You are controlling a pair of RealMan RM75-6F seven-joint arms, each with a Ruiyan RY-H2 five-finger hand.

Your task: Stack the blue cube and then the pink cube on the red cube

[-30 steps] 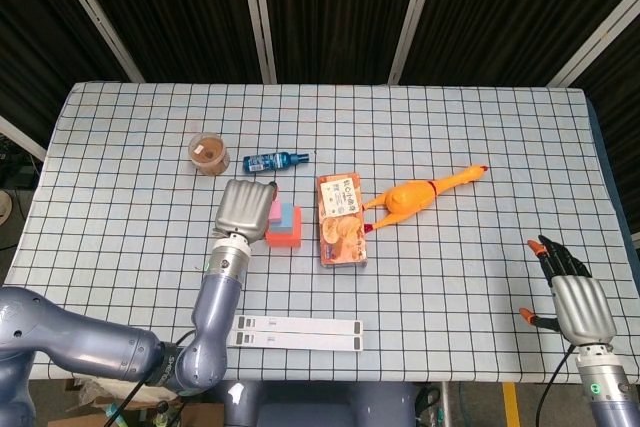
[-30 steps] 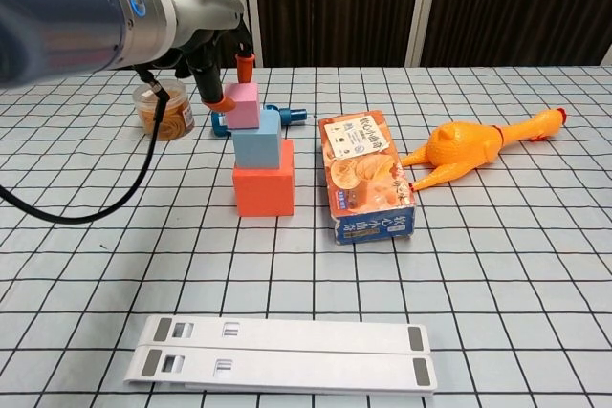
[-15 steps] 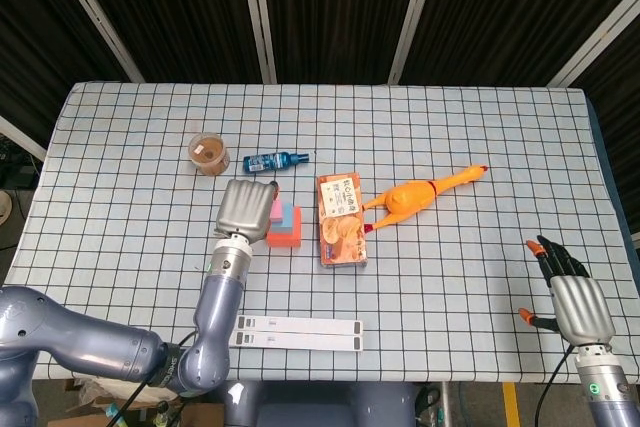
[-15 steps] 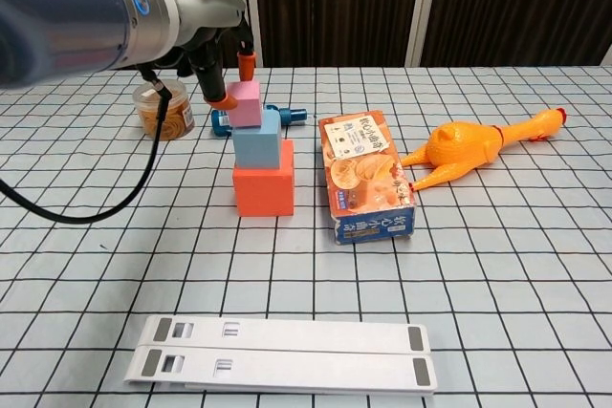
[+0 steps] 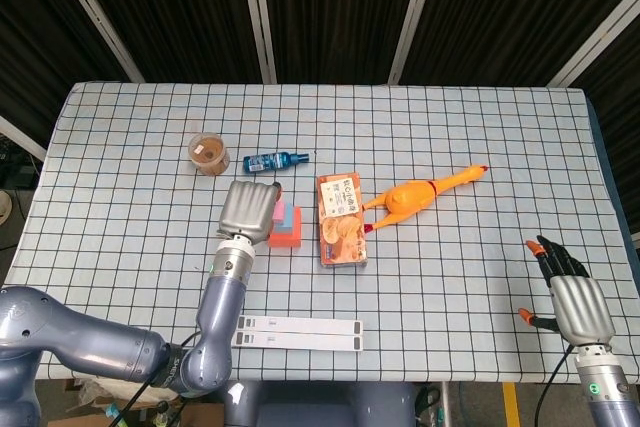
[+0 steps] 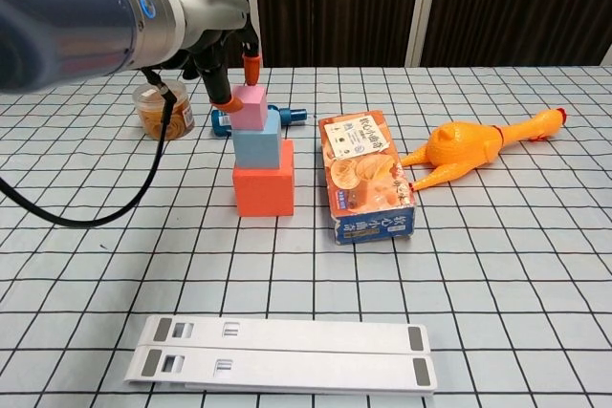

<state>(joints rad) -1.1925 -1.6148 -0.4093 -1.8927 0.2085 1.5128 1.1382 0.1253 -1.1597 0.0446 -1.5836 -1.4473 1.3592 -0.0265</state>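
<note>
stack: red cube point(image 6: 263, 190) on desk point(image 6: 497, 265), blue cube point(image 6: 256, 138) on top of it, pink cube point(image 6: 251, 107) on top of blue, sitting toward blue's left/back side, not centred.
left hand point(image 6: 226, 62): above and behind the stack; orange-tipped fingers point(image 6: 252, 67) pinch pink cube by its back and left side, so it's holding the cube, not let go yet.
right hand point(image 5: 572, 299): near desk's right front edge, well apart from everything, fingers spread, holds nothing.
risk 1: pink overhangs blue; if released off-centre it could tip or slide off toward the left.
risk 2: fingers dragging on pink as they open could shove it, or nudge blue off red; whole stack is narrow.
risk 3: snack box point(image 6: 363, 174) just beside the stack on the right; a falling cube may knock it.
vs earlier: pink cube now shifted a bit right and lower onto blue; left hand moved right with it; right hand same spot.
</note>
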